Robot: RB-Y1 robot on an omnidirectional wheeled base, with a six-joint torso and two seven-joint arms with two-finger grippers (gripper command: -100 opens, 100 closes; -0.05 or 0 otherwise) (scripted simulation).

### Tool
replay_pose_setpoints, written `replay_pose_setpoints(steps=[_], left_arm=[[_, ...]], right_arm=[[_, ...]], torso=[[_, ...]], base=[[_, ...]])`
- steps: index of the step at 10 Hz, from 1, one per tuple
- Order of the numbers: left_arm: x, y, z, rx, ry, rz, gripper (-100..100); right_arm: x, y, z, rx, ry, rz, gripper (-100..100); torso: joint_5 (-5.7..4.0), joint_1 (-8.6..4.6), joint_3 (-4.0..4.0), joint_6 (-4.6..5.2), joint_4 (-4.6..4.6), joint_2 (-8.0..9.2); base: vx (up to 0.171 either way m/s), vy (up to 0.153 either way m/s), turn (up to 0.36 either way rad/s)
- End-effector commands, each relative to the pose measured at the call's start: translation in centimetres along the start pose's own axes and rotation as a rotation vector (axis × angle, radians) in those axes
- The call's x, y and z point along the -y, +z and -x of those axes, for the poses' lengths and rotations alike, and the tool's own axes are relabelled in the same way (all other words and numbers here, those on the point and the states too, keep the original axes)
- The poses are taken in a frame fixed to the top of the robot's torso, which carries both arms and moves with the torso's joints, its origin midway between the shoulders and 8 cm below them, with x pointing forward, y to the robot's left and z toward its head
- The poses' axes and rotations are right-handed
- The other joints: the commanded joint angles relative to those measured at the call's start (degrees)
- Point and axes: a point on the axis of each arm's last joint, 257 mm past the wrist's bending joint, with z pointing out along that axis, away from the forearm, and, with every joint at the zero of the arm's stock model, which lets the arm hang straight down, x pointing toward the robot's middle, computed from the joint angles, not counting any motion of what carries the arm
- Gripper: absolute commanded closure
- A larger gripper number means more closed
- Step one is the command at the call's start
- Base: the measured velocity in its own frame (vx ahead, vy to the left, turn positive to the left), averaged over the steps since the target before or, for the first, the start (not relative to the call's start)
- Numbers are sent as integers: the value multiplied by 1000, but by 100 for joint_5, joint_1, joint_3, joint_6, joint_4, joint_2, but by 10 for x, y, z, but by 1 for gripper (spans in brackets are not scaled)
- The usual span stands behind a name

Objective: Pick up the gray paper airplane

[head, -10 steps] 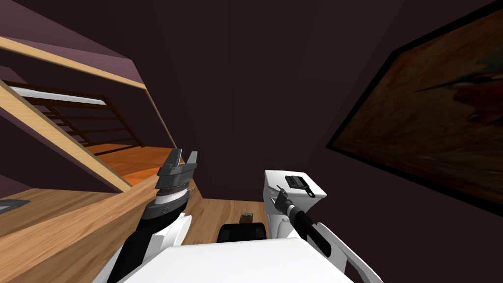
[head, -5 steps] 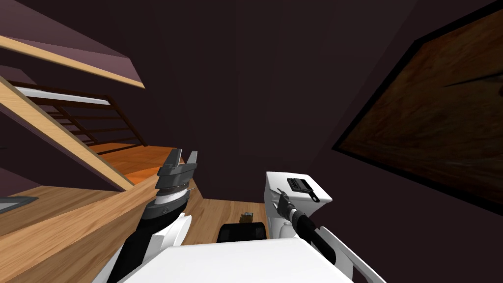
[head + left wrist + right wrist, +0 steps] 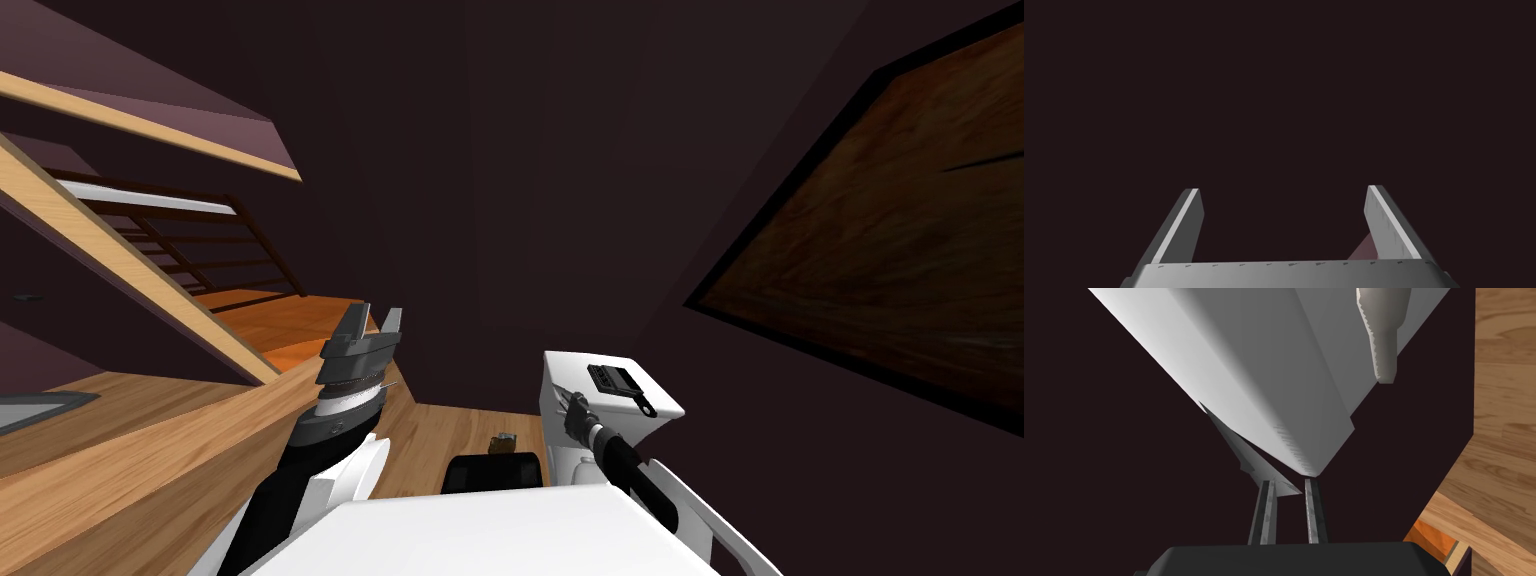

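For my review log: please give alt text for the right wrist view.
The right gripper is shut on a grey paper airplane, which lies against the corner of a white cabinet. There is wood floor beyond.

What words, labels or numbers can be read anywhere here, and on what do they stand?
None can be read.
The dark device on the white cabinet has pale marks, too small to read.
The framed picture is a brown blur with no lettering.
The grey paper airplane in the right gripper is blank.
The left gripper bears no text.
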Motion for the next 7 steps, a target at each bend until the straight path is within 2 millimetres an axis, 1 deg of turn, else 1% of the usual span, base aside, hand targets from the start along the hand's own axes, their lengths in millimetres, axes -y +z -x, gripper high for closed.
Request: replay_pose_setpoints(steps=[1, 3, 4, 5, 6, 7], left_arm=[[0, 0, 0, 0, 0, 0, 0], [0, 0, 0, 0, 0, 0, 0], [0, 0, 0, 0, 0, 0, 0], [0, 0, 0, 0, 0, 0, 0], [0, 0, 0, 0, 0, 0, 0], [0, 0, 0, 0, 0, 0, 0]], right_arm=[[0, 0, 0, 0, 0, 0, 100], [1, 0, 0, 1, -2, -2, 100], [1, 0, 0, 1, -2, -2, 0], [1, -5, 5, 5, -5, 5, 100], [1, -2, 4, 4, -3, 1, 100], [1, -3, 4, 4, -4, 1, 0]], torso=[[0, 0, 0, 0, 0, 0], [-3, -2, -2, 0, -4, 0], [-4, -3, -2, 0, -4, -1], [-4, -3, -2, 0, -4, 0], [-4, -7, 1, 3, -3, 7], [-6, -7, 0, 1, -4, 4]], base=[[0, 0, 0], [0, 0, 0], [0, 0, 0], [-18, -13, -61], [-10, -7, -17], [0, 0, 0]])
